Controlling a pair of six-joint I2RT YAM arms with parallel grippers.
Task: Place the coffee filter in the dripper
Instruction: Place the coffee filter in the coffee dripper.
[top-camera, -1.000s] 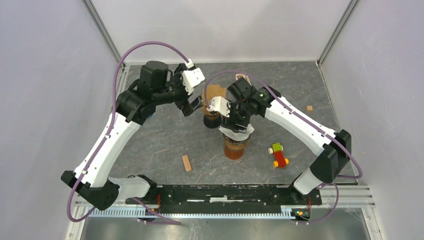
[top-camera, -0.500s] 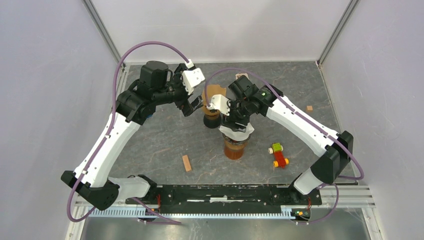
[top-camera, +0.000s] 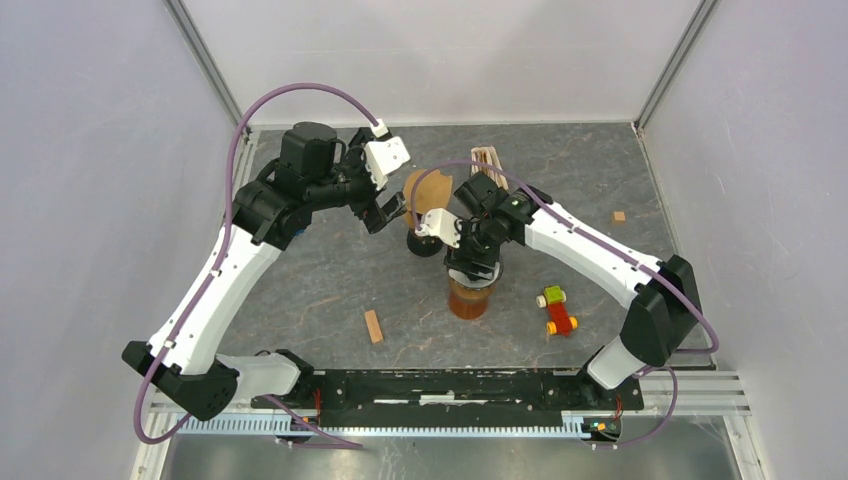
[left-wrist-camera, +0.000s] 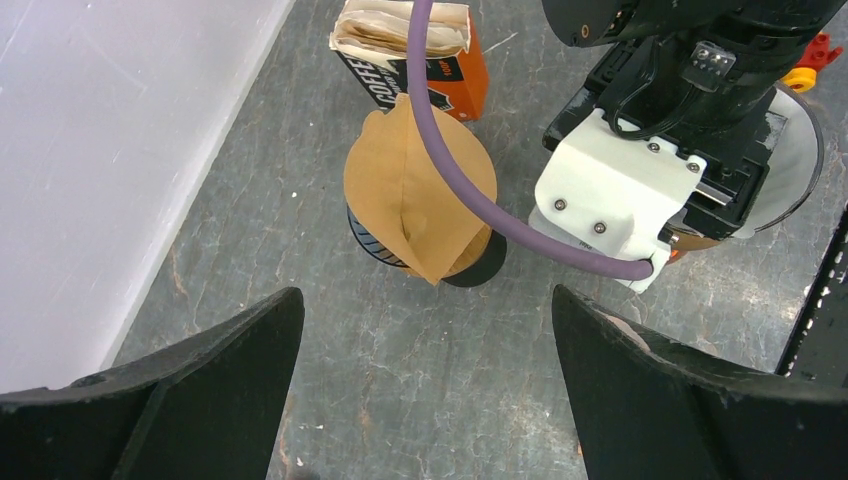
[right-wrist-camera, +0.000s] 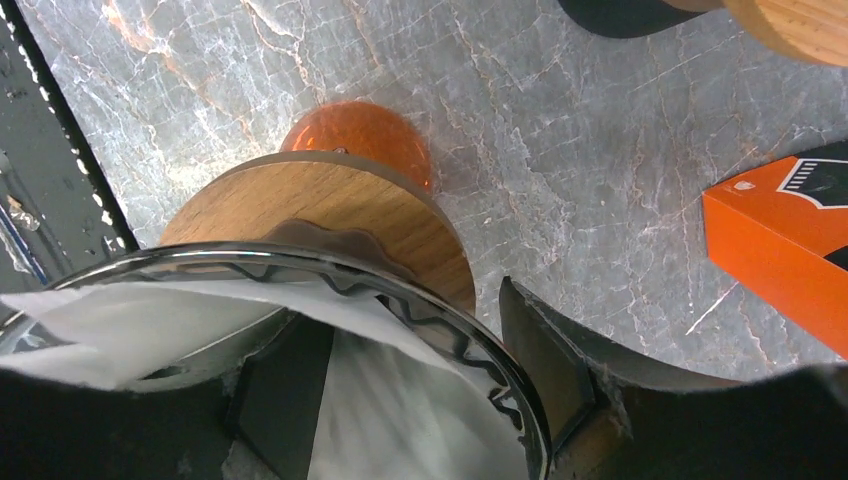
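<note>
A white coffee filter (right-wrist-camera: 400, 410) lies inside the clear dripper (right-wrist-camera: 455, 335), which sits on a wooden collar (right-wrist-camera: 330, 200) over an orange glass carafe (top-camera: 470, 300). My right gripper (right-wrist-camera: 400, 305) (top-camera: 470, 262) straddles the dripper's rim with its jaws apart: one finger rests inside on the paper, the other stands outside the rim. A brown filter (left-wrist-camera: 420, 190) (top-camera: 430, 188) stands upright on a separate black base (left-wrist-camera: 480, 270). My left gripper (left-wrist-camera: 425, 295) (top-camera: 385, 212) hangs wide open over bare table just short of the brown filter, holding nothing.
An orange filter box (left-wrist-camera: 440, 70) (right-wrist-camera: 780, 240) stands behind the brown filter. A red, green and yellow toy (top-camera: 556, 310) lies right of the carafe. A wooden block (top-camera: 373, 326) lies near the front and a small block (top-camera: 619, 216) at the right. Walls enclose the table.
My right gripper has sunk lower over the dripper, and less of the white filter now shows around it. The left arm has not moved.
</note>
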